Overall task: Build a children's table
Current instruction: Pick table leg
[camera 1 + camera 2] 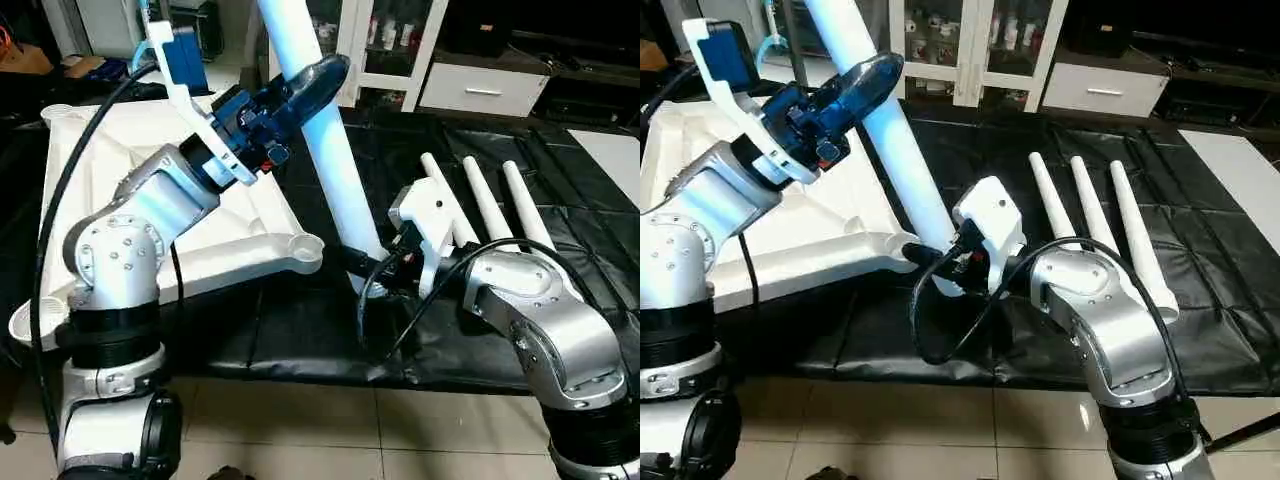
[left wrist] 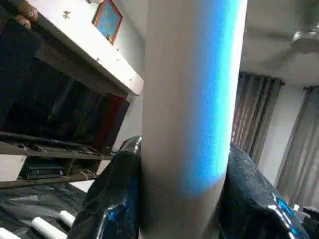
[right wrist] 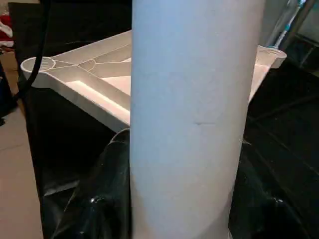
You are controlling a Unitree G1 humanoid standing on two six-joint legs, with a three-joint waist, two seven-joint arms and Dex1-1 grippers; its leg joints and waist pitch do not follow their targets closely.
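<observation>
The white table top (image 1: pixel 120 140) lies underside up on the left of the black mat, its ribs and a round corner socket (image 1: pixel 303 245) showing. One white leg (image 1: pixel 330 150) is held tilted in the air, with its lower end well above the mat. My left gripper (image 1: pixel 320 75) is shut on the leg high up; its fingers (image 2: pixel 114 199) press both sides. My right gripper (image 1: pixel 365 270) is shut on the same leg low down, with its fingers (image 3: pixel 99 199) flanking it. Three more legs (image 1: pixel 490 205) lie side by side on the mat to the right.
The black mat (image 1: pixel 300 330) ends at a front edge with tiled floor (image 1: pixel 300 430) below. Black cables loop from both wrists, one (image 1: pixel 385 340) over the mat's front. A white cabinet (image 1: pixel 480 90) and glass-door shelves (image 1: pixel 385 40) stand behind.
</observation>
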